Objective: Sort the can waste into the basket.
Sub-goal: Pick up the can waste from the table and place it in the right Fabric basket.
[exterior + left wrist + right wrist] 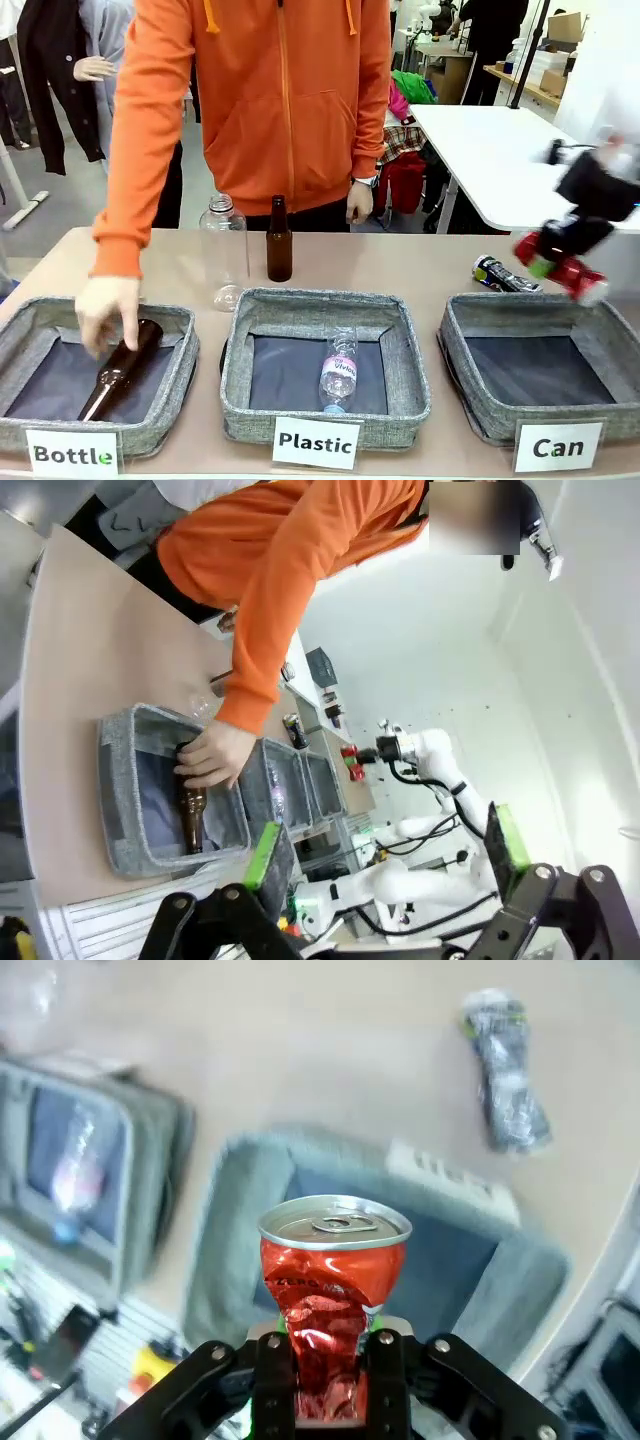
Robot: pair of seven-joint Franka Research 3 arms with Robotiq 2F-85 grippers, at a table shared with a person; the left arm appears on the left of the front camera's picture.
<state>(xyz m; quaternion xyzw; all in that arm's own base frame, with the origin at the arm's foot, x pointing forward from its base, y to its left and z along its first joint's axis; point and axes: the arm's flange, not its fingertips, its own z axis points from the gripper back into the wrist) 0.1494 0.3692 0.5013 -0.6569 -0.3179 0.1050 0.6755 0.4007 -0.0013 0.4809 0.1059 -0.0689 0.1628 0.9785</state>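
Can waste here is a crushed red can (578,277) (330,1300) and a crushed silver and black can (505,275) (508,1070), both over at the right end of the table (400,265). Biggest thing besides the table is the person in the orange hoodie (290,100) on the far side, leaning in with one hand (108,310) (215,755) on a brown bottle (120,370) (190,815) that lies tilted in the Bottle bin (180,380).

Next, three grey fabric bins in a row along the near edge: Bottle, then the Plastic bin (235,380) in the middle, then the Can basket (460,400) (240,1190) on the right with its white label (557,447).

The right gripper (552,262) (325,1350) is pretty blurry in the front view, but the right wrist view shows it clamped on the squashed lower half of the red can, lid end sticking out, held in the air over the Can basket near its far right corner. The left gripper (385,845) has its jaws spread wide with nothing between them.

Smaller stuff: a clear bottle (223,250) and another brown bottle (279,240) stand upright on the table behind the bins, and a small clear plastic bottle (338,370) lies inside the Plastic bin. The silver and black can lies on its side on the table just behind the Can basket's far rim, not in it
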